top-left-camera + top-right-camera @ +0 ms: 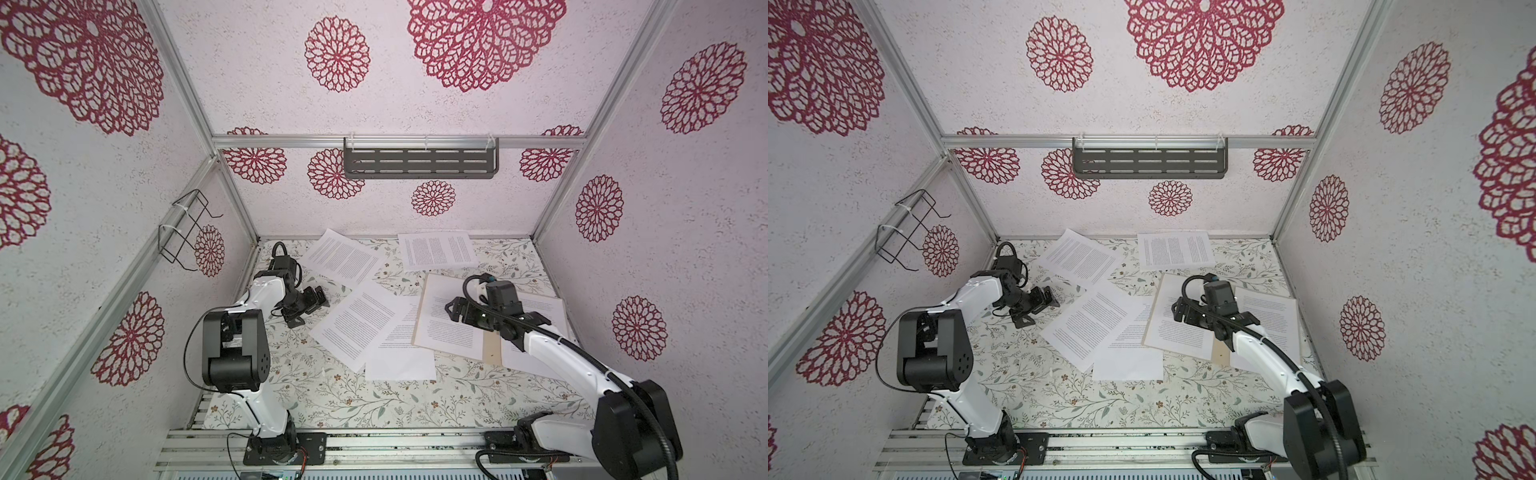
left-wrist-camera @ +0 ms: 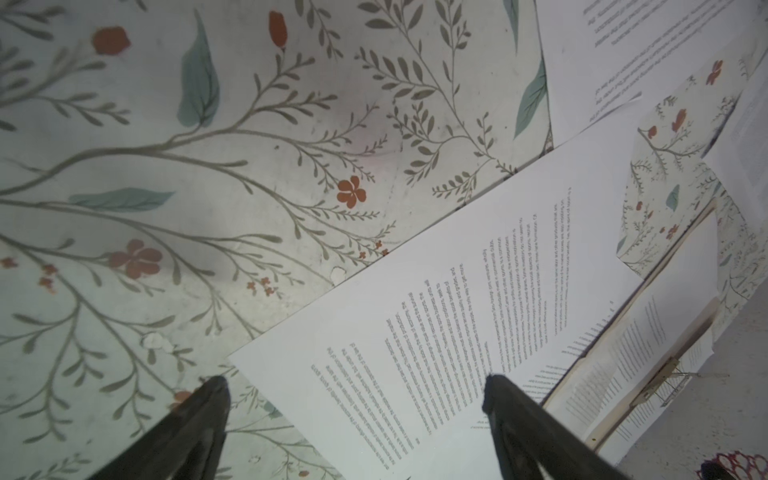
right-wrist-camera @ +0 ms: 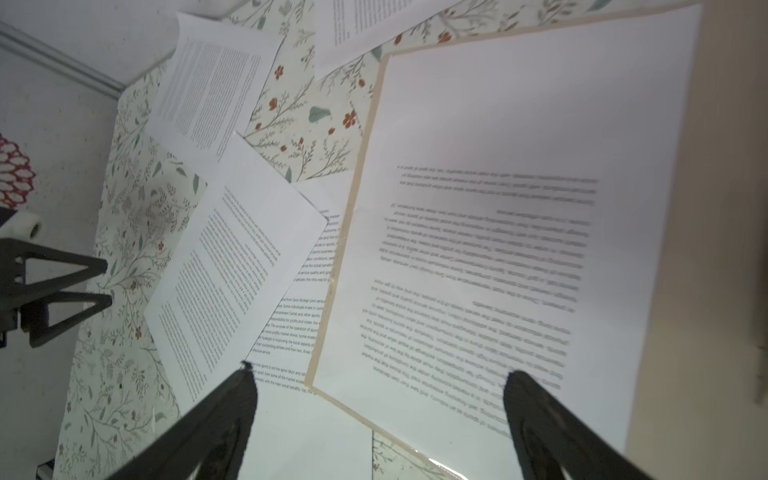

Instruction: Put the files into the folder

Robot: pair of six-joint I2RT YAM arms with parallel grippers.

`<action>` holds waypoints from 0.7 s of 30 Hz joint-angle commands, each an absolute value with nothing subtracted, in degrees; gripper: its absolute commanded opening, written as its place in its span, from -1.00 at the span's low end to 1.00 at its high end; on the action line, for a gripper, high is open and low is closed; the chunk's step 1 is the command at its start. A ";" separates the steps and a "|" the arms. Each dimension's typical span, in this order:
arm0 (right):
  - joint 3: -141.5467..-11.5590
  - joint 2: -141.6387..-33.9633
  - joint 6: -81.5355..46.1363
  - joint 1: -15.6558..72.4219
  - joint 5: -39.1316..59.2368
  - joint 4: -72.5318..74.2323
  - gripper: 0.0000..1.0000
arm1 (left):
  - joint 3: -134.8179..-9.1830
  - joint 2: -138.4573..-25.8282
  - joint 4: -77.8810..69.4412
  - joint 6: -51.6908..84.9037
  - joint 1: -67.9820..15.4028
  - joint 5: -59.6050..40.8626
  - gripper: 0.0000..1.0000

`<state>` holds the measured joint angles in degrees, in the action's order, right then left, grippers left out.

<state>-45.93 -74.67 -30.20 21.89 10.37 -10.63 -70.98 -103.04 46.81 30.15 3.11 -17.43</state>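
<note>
Lying open on the right of the floral-patterned counter (image 1: 332,395), the tan manila card folder (image 1: 492,348) bears white printed paper sheets (image 1: 451,332). Scattered sheets (image 1: 361,324) lie to its left. The right gripper (image 3: 378,373) hovers over the folder, spread and empty. The left gripper (image 2: 355,380), also spread, is beside the scattered sheets.

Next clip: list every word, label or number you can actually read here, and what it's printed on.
"Sino-foreign joint": on the sheet lying partly under the folder, seen in the right wrist view.
"profits and losses": same sheet.
"effective service": same sheet.
The rest of that sheet and the other files: print too small or blurred to read.
The folder shows no readable label.
</note>
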 commanded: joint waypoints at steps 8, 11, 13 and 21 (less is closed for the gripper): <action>-58.77 -92.51 -23.84 30.88 14.24 -6.42 0.81 | -67.85 -107.56 48.69 25.14 3.26 -21.13 0.82; -62.32 -97.18 -22.72 31.55 15.20 -7.65 0.81 | -65.62 -106.97 48.35 25.82 2.84 -21.54 0.78; -64.45 -99.98 -22.34 31.86 15.14 -8.33 0.81 | -63.91 -106.02 48.02 26.55 2.81 -21.98 0.78; -69.36 -107.72 -22.24 33.11 16.50 -8.94 0.80 | -59.11 -97.46 48.19 29.17 2.90 -23.03 0.75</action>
<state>-67.05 -107.33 -23.49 32.32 15.29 -7.94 -60.07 -101.03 47.68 28.14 2.94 -22.83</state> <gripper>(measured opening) 0.902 0.875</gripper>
